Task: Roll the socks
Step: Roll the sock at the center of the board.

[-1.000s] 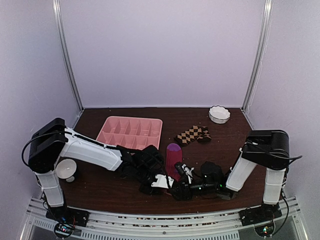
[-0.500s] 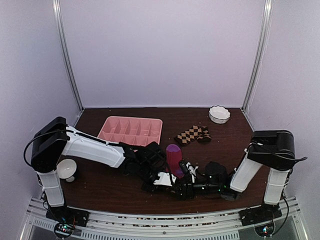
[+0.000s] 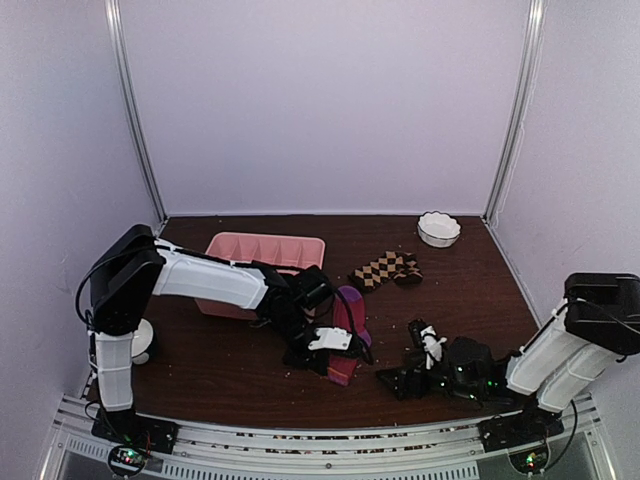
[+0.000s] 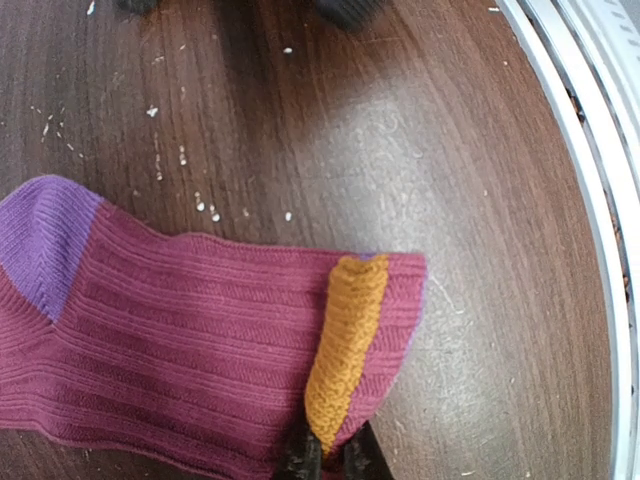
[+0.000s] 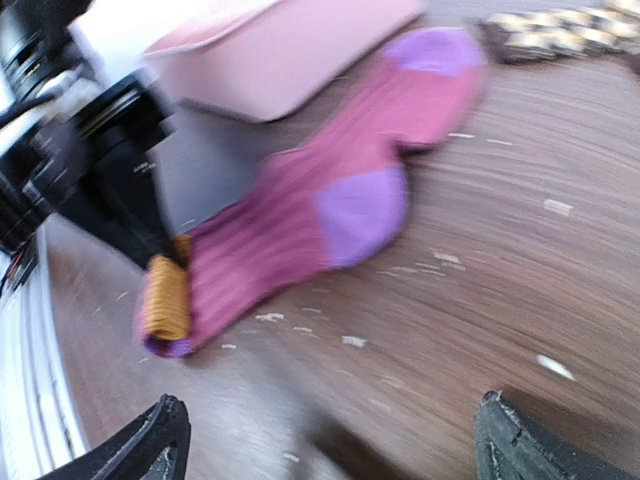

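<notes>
Rightward off the pink sock the right gripper has withdrawn, fingers spread; pink tray and checkered sock lie farther back. From the left wrist, the left gripper pinches the rolled orange cuff. From the right wrist, the left arm crowds the cuff's left.

We see a magenta sock, ribbed, with purple toe and heel and an orange cuff. The checkered sock is dark brown and tan. The tray is pale pink and the small bowl white. The bench is dark brown wood grain, flecked with pale specks.
</notes>
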### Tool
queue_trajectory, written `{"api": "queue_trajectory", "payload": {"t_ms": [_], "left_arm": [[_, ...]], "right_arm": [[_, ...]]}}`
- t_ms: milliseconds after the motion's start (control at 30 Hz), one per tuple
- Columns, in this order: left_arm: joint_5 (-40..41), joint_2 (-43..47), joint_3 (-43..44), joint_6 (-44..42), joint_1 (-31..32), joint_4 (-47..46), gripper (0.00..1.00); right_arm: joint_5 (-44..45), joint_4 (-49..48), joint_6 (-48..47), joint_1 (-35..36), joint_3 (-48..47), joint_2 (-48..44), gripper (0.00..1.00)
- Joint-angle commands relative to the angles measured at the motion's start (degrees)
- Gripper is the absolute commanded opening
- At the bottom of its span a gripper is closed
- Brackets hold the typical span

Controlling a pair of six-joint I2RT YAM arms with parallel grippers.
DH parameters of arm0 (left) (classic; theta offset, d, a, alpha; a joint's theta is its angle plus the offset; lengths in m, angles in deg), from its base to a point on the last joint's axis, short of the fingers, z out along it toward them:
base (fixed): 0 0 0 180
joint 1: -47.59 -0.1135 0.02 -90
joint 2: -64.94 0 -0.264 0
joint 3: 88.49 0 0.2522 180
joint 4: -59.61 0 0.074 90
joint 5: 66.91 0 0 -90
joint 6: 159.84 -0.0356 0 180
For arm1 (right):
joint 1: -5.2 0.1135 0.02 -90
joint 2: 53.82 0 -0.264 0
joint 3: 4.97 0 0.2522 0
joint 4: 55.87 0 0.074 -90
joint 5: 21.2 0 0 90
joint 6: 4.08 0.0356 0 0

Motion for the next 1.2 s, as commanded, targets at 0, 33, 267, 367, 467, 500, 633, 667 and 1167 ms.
{"api": "queue_trajectory", "payload": {"t_ms": [0,33,267,367,467,500,633,667,1167], "left_arm": [[0.8,-4.85,0.45,-1.02,0.16,7.76,0.0],[0.52,-5.34,1.11,-1.12,0.16,8.57,0.0],[-1.84,-10.98,8.6,-0.61,0.07,15.76,0.0],[-3.02,-14.77,13.43,0.49,-0.01,21.36,0.0],[-4.39,-18.53,17.99,0.69,-0.1,26.56,0.0],[-4.28,-19.79,19.44,0.72,-0.1,27.93,0.0],[-1.96,-23.2,23.06,1.45,-0.04,30.95,0.0],[-1.22,-23.85,23.5,1.96,-0.03,31.22,0.0],[2.44,-29.17,29.93,4.22,0.42,34.84,0.0]], "right_arm": [[13.66,8.43,10.46,0.49,2.63,-7.35,0.99],[14.18,8.12,11.45,0.44,2.92,-8.55,0.99],[16.69,17.78,-7.88,6.82,-4.68,-7.04,0.85],[25.26,11.72,-14.36,15.22,-1.76,-6.06,0.77],[26.32,3.97,-20.65,21.64,-0.91,-0.38,0.71],[26.69,4.42,-22.2,23.35,-2.34,1.72,0.69],[27.54,9.02,-29.43,26.64,-9.8,6.9,0.61],[27.49,9.19,-30.93,26.67,-11.22,8.01,0.59],[14.88,14.83,-41.11,18.17,-20.13,13.15,0.38]]}}
